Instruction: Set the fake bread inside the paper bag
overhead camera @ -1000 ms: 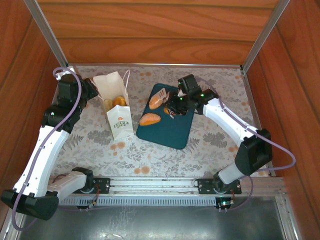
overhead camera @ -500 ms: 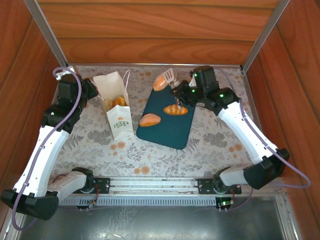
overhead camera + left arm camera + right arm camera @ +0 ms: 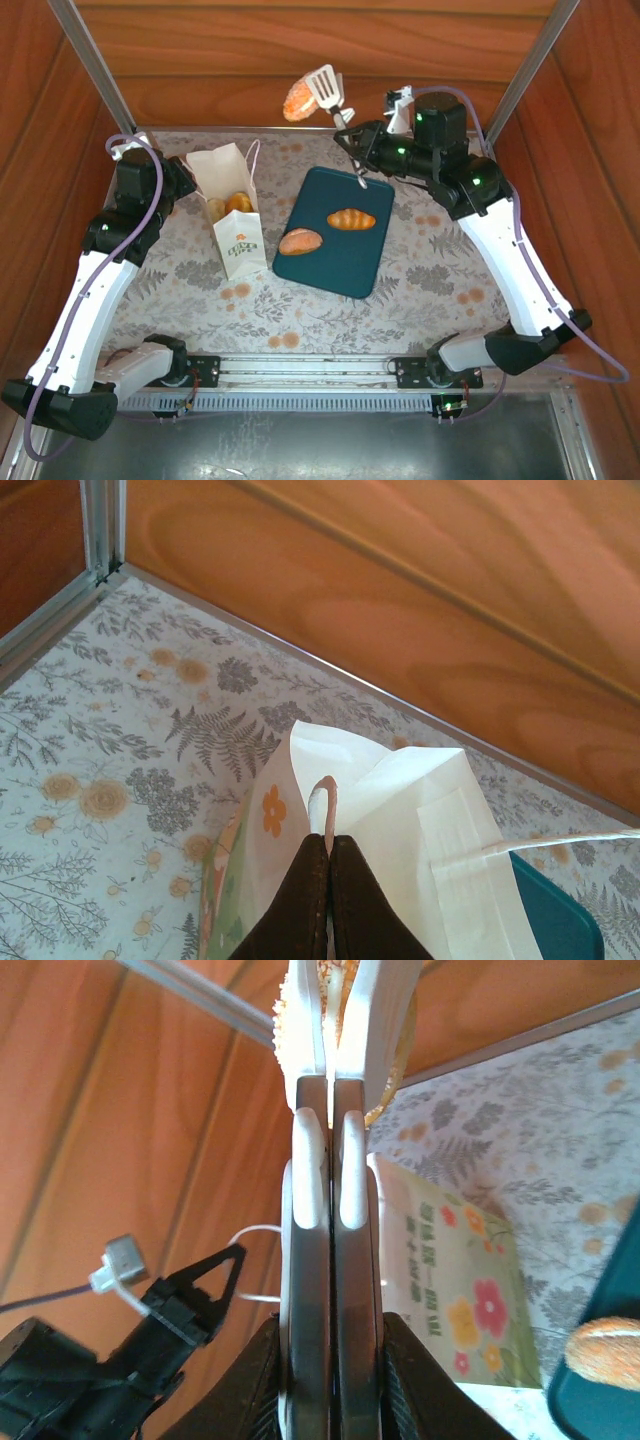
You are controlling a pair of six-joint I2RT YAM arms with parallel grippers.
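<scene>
Paper bag point(image 3: 232, 215) upright near the bench's far-left corner, rolls point(image 3: 237, 203) inside, my left jaws pressed together on its cord handle | teal tray point(image 3: 340, 275) mid-bench carrying two loose rolls point(image 3: 350, 219) point(image 3: 299, 240) | my right jaws clamped on white tongs point(image 3: 325, 88), which pinch one roll point(image 3: 298, 100) high above the far edge

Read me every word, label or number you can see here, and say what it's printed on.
On the paper bag, front logo, top view: lettering too small to read.
On the same bag's flowered panel, right wrist view: lines of small print, too blurred to read.
No other text can be made out.
</scene>
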